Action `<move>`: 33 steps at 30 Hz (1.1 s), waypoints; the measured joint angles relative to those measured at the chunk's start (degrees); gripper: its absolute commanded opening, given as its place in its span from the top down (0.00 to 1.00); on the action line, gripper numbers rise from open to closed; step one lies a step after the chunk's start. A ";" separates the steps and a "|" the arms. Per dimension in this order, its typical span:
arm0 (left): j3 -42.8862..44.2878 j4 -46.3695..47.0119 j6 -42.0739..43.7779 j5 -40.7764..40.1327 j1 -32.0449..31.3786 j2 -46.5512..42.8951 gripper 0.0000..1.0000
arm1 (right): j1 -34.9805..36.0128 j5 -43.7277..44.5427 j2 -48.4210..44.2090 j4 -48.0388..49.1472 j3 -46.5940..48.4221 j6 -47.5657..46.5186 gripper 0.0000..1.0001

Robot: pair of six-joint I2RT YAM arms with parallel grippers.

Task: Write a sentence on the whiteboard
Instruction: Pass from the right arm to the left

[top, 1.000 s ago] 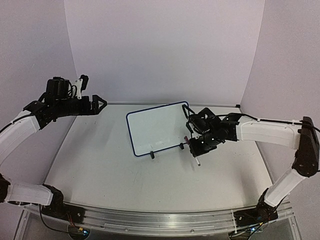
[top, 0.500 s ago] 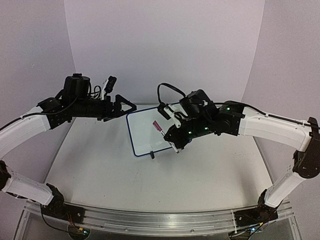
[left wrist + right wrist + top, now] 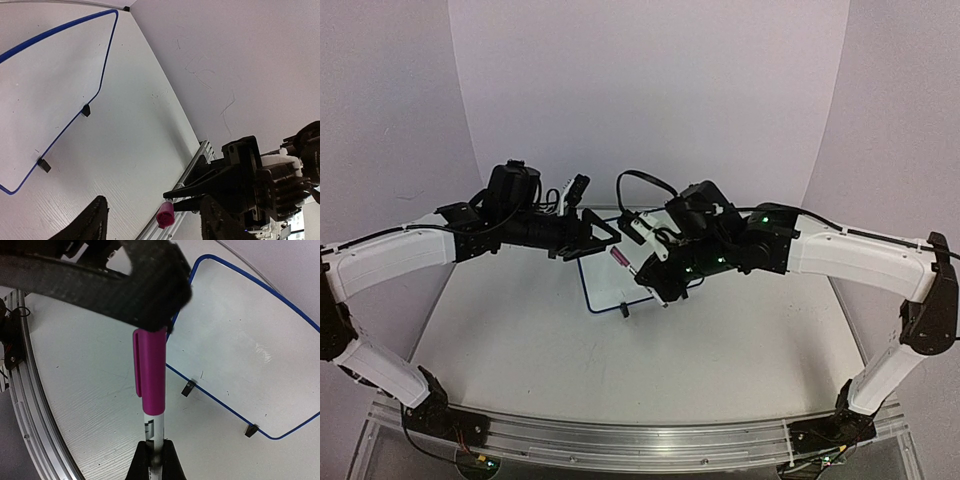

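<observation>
1. Whiteboard (image 3: 602, 288) rests at the back middle of the table (image 3: 520, 340), with two black feet (image 3: 188, 387) on its near long edge. Your left gripper hangs above its left part, your right gripper above its middle and right part.
2. Your right gripper (image 3: 155, 444) is closed tight on the white barrel of a marker (image 3: 151, 370). The magenta cap (image 3: 165, 216) points toward the other arm.
3. Your left gripper (image 3: 154, 200) has its jaws partly spread, with one finger on each side of the cap. In the left wrist view you see a gap on both sides, so it grips nothing. In the right wrist view one of its fingers crosses the end of the cap, and I cannot tell if it touches.
4. The dark-blue frame (image 3: 582, 272) shows its left edge and its near-left corner in the top view. The far part is hidden behind the arms.
5. You have bare table to the left of the board, and also between the board and the metal rail (image 3: 640, 440) at the near edge.
6. The back wall (image 3: 650, 100) stands near the far edge of the board, and the right arm stretches above the table on the board's right side.
</observation>
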 measured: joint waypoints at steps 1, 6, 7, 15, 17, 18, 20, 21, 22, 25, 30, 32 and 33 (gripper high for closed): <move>-0.09 0.39 -0.57 0.07 0.00 0.50 0.47 | 0.07 0.02 0.00 0.02 0.00 -0.09 1.00; -0.42 2.05 -2.25 0.79 -0.48 2.29 0.57 | 0.44 0.37 0.00 0.44 0.00 -0.35 1.00; -0.42 2.27 -2.56 1.03 -0.68 2.73 0.59 | 0.44 0.48 0.00 0.46 0.00 -0.42 1.00; -0.46 3.63 -3.56 2.05 -1.33 3.89 0.71 | 0.59 2.62 0.44 0.61 0.00 -0.76 1.00; -0.46 3.82 -3.96 2.12 -1.33 3.93 0.82 | 0.63 2.89 0.57 0.63 0.00 -0.76 1.00; -0.46 4.15 -4.09 2.25 -1.33 4.02 0.86 | 0.63 3.04 0.63 0.63 0.00 -0.76 1.00; -0.46 4.55 -4.59 2.43 -1.33 4.22 0.92 | 0.66 3.23 0.66 0.63 0.00 -0.76 1.00; -0.46 4.83 -4.48 2.58 -1.33 4.37 0.96 | 0.66 3.54 0.66 0.61 0.00 -0.76 1.00; -0.46 5.18 -4.39 2.75 -1.40 4.55 0.98 | 0.66 4.07 0.66 0.50 0.00 -0.76 1.00; -0.46 5.40 -4.28 2.89 -1.38 4.74 1.00 | 0.66 5.31 0.76 0.42 0.00 -0.76 1.00; -0.46 5.66 -4.00 2.38 -1.44 4.74 1.00 | 1.18 7.78 0.79 0.48 0.00 0.09 0.54; -0.57 5.42 -3.93 1.11 -1.44 4.55 1.00 | 1.25 10.88 0.76 0.74 0.00 1.25 0.34; -0.57 4.81 -3.82 -0.79 -1.51 4.28 1.00 | 1.22 13.20 0.74 1.14 0.00 2.36 0.30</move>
